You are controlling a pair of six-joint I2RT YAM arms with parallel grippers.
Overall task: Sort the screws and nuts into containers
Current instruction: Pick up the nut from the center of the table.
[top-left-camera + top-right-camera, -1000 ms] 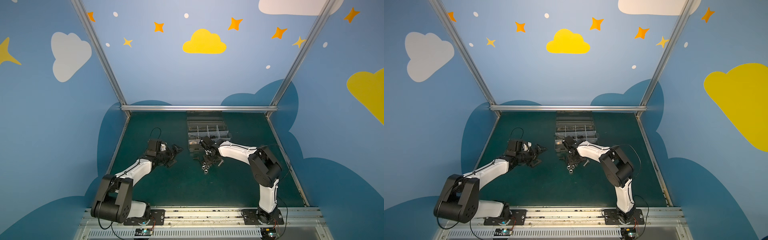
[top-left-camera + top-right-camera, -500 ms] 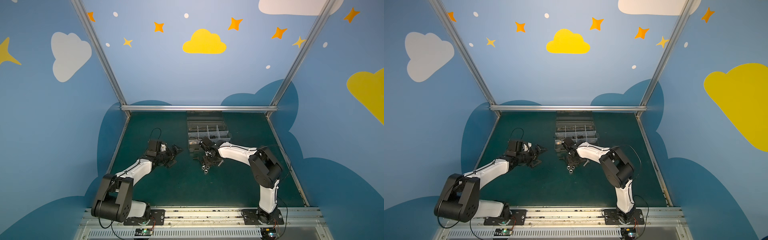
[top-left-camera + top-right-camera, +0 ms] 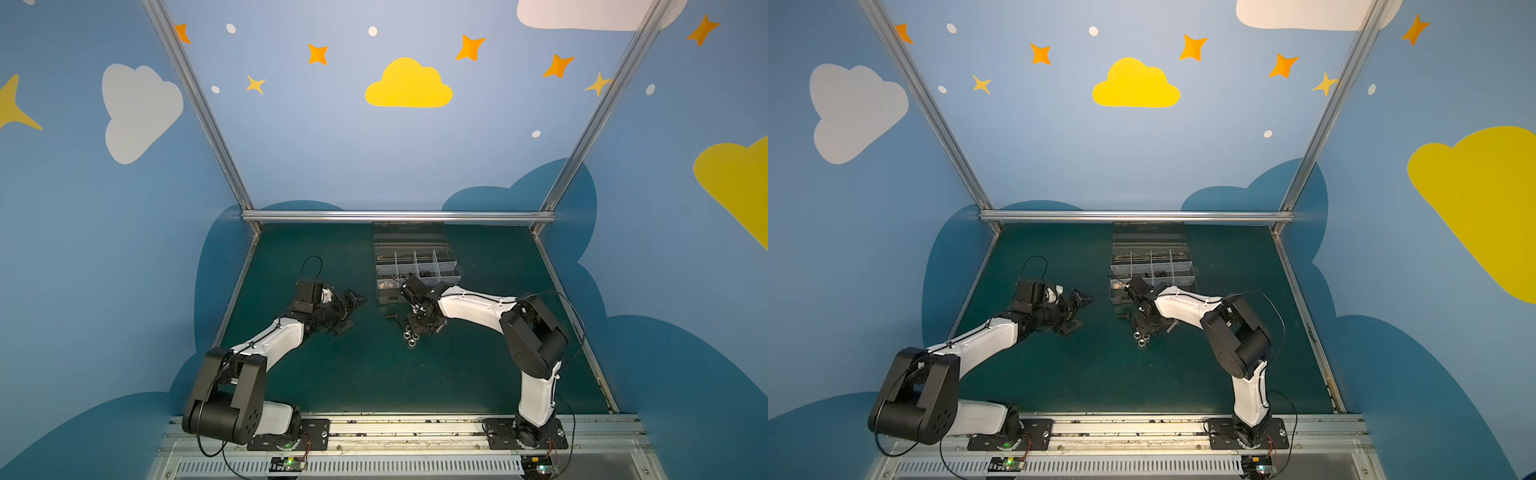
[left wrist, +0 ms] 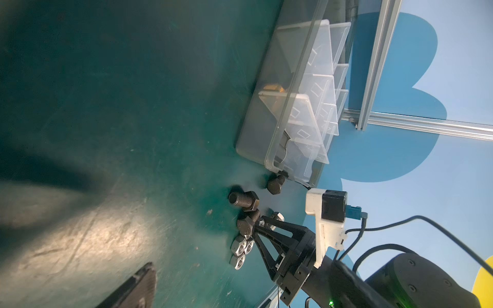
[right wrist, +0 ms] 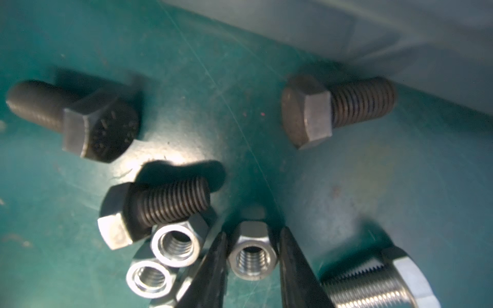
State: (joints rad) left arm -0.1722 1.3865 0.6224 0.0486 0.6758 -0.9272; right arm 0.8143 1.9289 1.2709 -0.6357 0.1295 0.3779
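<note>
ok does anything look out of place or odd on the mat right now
Nothing looks damaged. Loose screws and nuts lie on the green mat beside the organiser box, outside its compartments. One dark screw seems to rest askew, its shank propped on a silver nut.

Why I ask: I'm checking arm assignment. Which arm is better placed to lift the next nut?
Right. The right gripper has its fingertips either side of a silver nut on the mat; firm contact is unclear. The left gripper hangs open, apart from the pile.
</note>
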